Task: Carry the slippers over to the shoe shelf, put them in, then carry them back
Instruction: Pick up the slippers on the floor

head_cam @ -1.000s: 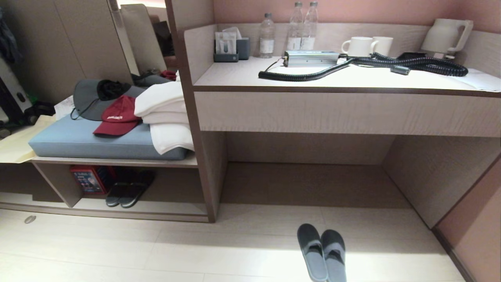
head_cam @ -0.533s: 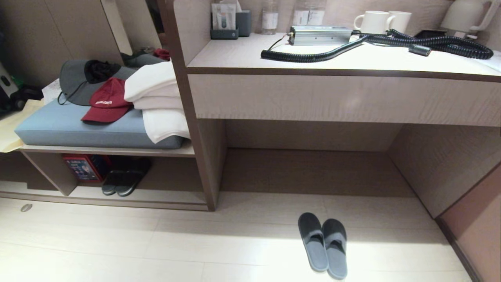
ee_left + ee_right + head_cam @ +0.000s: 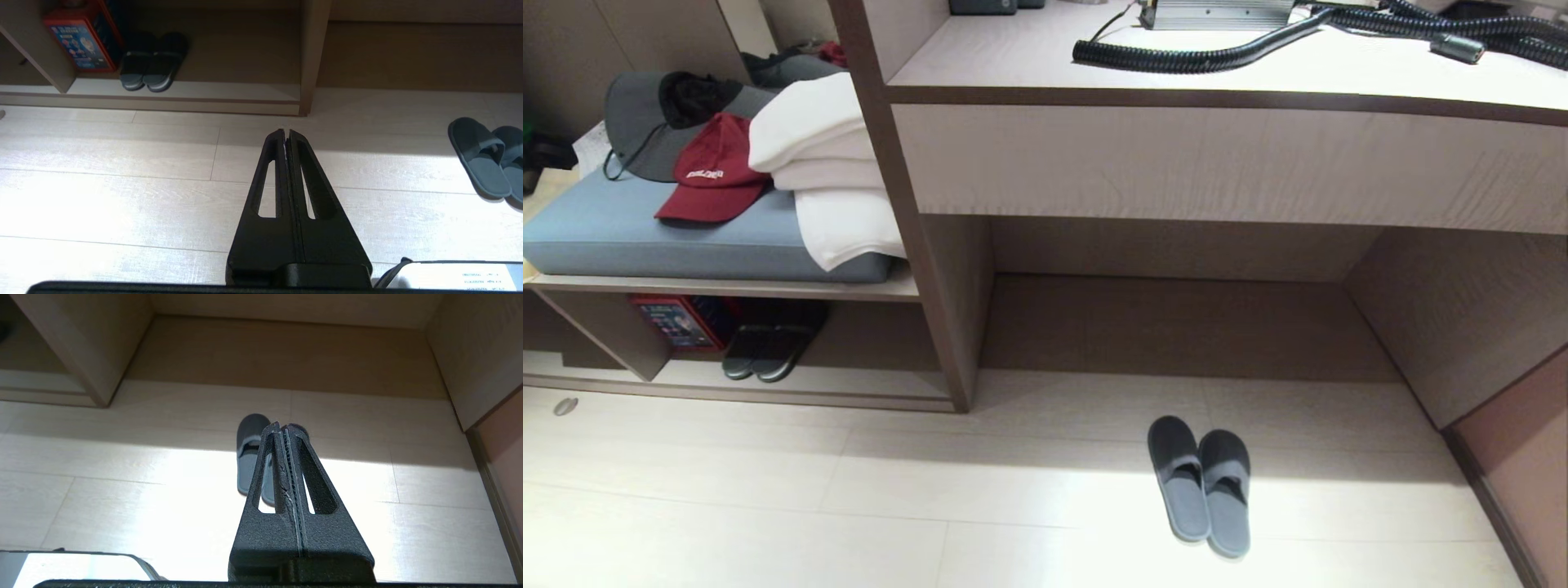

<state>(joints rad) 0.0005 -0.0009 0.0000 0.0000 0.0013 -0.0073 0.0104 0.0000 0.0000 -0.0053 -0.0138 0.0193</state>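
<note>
The slippers [image 3: 1201,486], a flat grey-blue pair, lie side by side on the pale floor in front of the desk's open underside. The shoe shelf [image 3: 849,382] is the low cubby under the cushioned bench at the left. Neither arm shows in the head view. My left gripper [image 3: 286,132] hangs shut and empty above the floor, with the slippers [image 3: 484,161] off to one side and the shoe shelf [image 3: 229,92] ahead. My right gripper [image 3: 284,426] is shut and empty too, above and short of the slippers [image 3: 249,453], which it partly hides.
Black slides [image 3: 768,351] and a red box [image 3: 674,322] sit inside the cubby. The bench cushion [image 3: 645,245] carries caps and folded white towels [image 3: 825,171]. A long desk [image 3: 1217,163] with a black coiled hose stands above. A side panel [image 3: 1462,327] closes the right.
The whole head view has tipped downward, so the desk, bench and slippers sit higher in the picture. Nothing on the floor or in the shelf has moved.
</note>
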